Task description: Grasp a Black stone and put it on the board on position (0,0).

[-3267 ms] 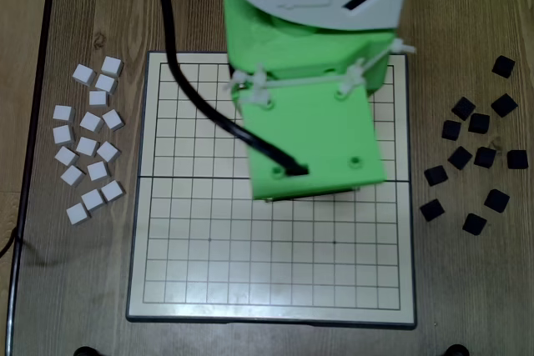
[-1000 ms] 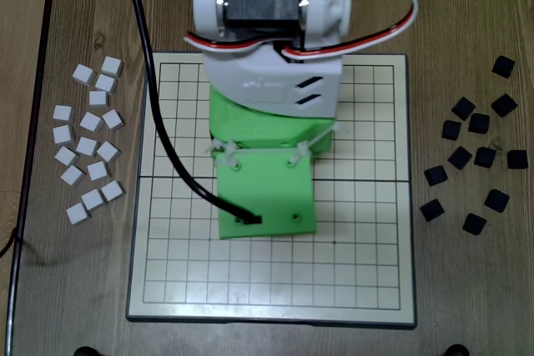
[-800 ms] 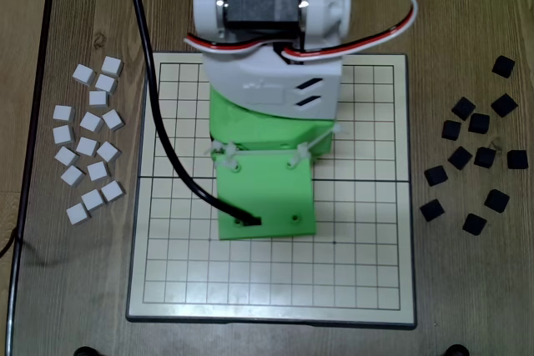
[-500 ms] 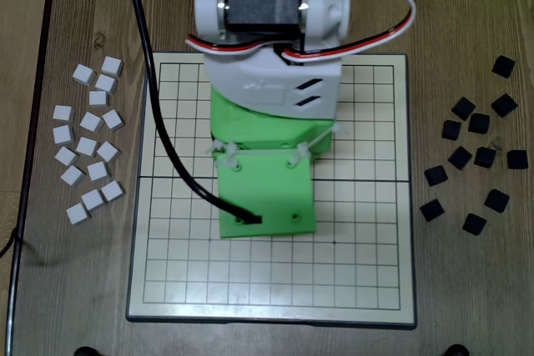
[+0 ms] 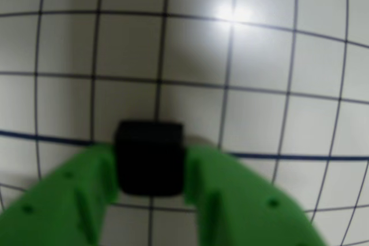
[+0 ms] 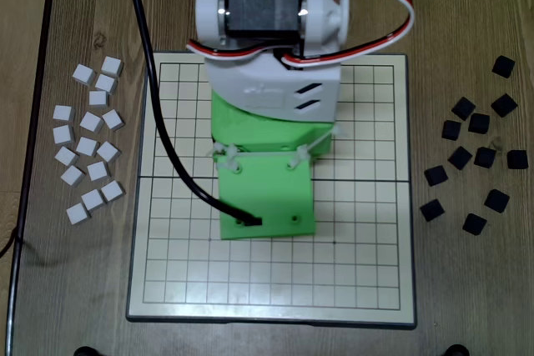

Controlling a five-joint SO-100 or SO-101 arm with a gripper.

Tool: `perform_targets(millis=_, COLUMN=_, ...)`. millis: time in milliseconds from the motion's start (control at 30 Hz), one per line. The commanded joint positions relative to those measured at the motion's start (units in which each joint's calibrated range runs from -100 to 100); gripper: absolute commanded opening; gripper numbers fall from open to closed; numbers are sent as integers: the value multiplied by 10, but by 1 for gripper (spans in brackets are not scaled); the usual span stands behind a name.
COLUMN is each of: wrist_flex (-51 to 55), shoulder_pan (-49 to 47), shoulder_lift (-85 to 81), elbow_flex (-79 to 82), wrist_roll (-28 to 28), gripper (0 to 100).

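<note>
Wood-grain surface (image 6: pixel 467 306), brown and streaky, carries everything seen from overhead. At its left lies a loose cluster of white tiles (image 6: pixel 88 139), small matte squares set at odd angles. Next comes the board (image 6: pixel 367 289), a cream square with a thin black grid, a dark frame and a dark seam across its middle. A black cable (image 6: pixel 163 135) curves across the board's left half.

Above the board's middle hangs the arm, a white housing over a blocky green plastic wrist. Compared with about three seconds ago the arm has reached forward and dropped lower over the centre, and through the last second it has barely shifted, so the carry seems paused over the target cell.

In the wrist view the jaws (image 5: pixel 151 168) are clamped on the Black stone (image 5: pixel 150 156), a dull cube-like tile pinched between two green fingers (image 5: pixel 86 194), just above the grid near the seam line. Position (0,0) is likely the board's centre, so little travel remains.

At far right, spare black tiles (image 6: pixel 471 156) lie scattered.
</note>
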Motion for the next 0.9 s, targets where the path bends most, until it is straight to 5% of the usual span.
perform_targets(millis=0, wrist_flex=-7, shoulder_pan=-1, shoulder_lift=-16, elbow_flex=-6, wrist_roll=-3, gripper=6)
perform_targets(millis=867, wrist_flex=-11, shoulder_pan=-2, shoulder_lift=-11, elbow_flex=-6, wrist_roll=1, gripper=8)
